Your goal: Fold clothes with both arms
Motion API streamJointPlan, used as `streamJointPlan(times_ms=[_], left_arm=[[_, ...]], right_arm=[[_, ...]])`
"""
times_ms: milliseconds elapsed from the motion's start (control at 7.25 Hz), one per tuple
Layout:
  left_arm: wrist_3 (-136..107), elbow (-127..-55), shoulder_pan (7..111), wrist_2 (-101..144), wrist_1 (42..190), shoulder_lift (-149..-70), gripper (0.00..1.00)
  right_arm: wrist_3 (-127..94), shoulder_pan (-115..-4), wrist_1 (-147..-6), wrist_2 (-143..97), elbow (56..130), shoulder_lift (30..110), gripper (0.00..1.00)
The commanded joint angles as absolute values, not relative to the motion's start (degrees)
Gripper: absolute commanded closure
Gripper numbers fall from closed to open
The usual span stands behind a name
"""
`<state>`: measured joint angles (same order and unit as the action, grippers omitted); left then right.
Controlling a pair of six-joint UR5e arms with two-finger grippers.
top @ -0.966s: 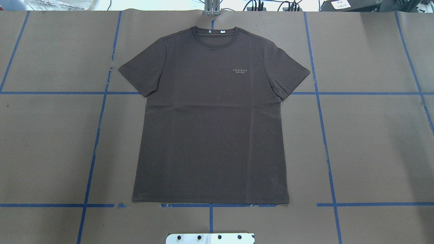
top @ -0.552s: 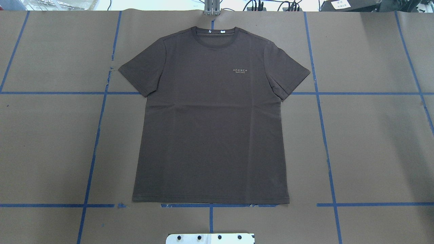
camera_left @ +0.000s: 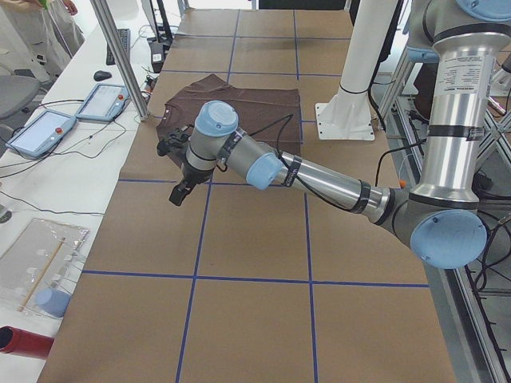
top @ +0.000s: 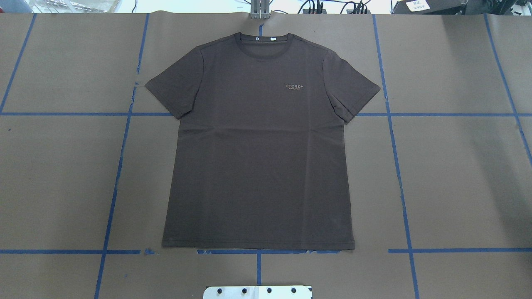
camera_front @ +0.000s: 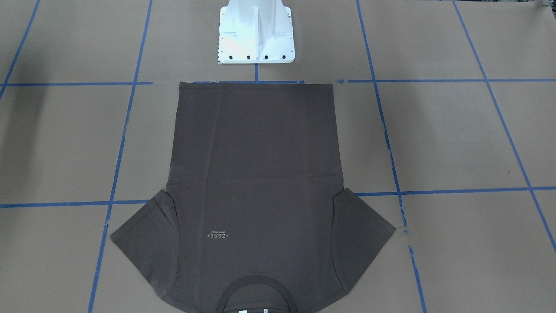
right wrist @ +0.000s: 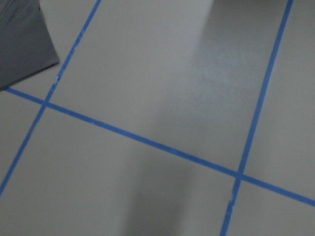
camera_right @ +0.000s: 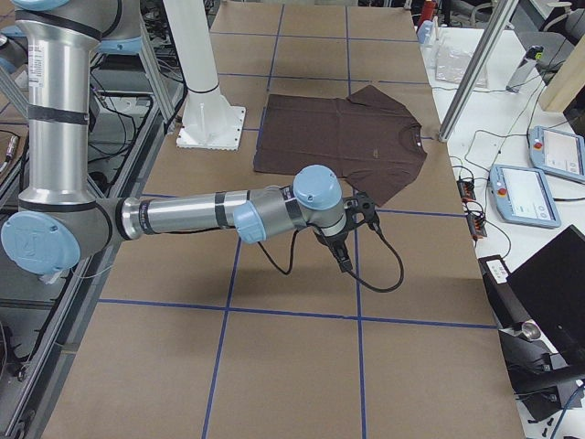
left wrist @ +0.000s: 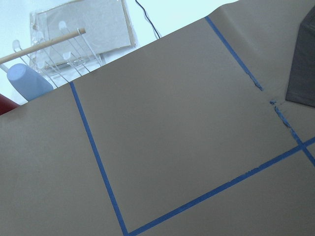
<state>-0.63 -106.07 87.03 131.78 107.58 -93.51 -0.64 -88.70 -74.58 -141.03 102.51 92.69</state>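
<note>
Over the last second nothing has shifted on the overhead feed. The T-shirt [top: 257, 158] lies exactly where it did, flat and face-up on the brown paper cover [top: 457, 174]. Neither arm has come into that view, so I judge the folding has not begun and I am only at the approach. Starting on the left, my left arm [camera_left: 319, 179] reaches out high over bare paper, with the left gripper [camera_left: 179, 194] hanging off the cloth, near the shirt. It shows only in the side camera, so I cannot tell whether its jaws are apart or closed. Its wrist camera catches just a dark wedge of cloth [left wrist: 302, 69] at the frame's right edge, probably a sleeve, though too little shows to be sure. Moving across, the sleeve on the left-arm side [top: 174, 89] is spread flat. The collar [top: 262, 43] points away from the white pedestal [camera_front: 256, 34], and the hem [top: 257, 248] sits just short of a blue tape line [top: 62, 251]. The sleeve on the right-arm side [top: 351, 91] is spread likewise. On the far right, my right arm [camera_right: 183, 215] mirrors the left, with the right gripper [camera_right: 343, 261] over paper and clear of the shirt. Again I cannot tell its jaw state from the side view. Both grippers have to come in onto the cloth before any fold.
</note>
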Motion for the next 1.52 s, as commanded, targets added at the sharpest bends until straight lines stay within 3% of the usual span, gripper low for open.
streamJointPlan(times_ms=[0,276,414,828,966,1380], left_arm=[[-0.97,-106.43,87.01,131.84,108.19,-93.87,0.00],[-1.05,-106.44,87.01,131.84,108.98,-93.61,0.00],[-1.14,-106.61,87.01,131.92,109.07,-93.52,0.00],[-1.05,-106.70,87.01,131.92,109.16,-93.25,0.00],[-1.05,-106.70,87.01,131.92,109.16,-93.25,0.00],[-1.05,-106.61,87.01,131.92,109.16,-93.25,0.00]], right_arm=[[-16.36,-81.86,-73.56,-137.67,99.76,82.83,0.00],[-29.46,-74.74,-69.82,-134.05,96.61,75.88,0.02],[-39.62,-70.36,-60.82,-129.42,92.68,73.76,0.05],[-57.88,-56.02,-44.53,-111.13,77.66,65.23,0.28],[-59.66,-53.99,-38.64,-109.96,73.26,65.04,0.30],[-60.47,-50.19,-38.23,-104.85,70.59,64.52,0.36]])
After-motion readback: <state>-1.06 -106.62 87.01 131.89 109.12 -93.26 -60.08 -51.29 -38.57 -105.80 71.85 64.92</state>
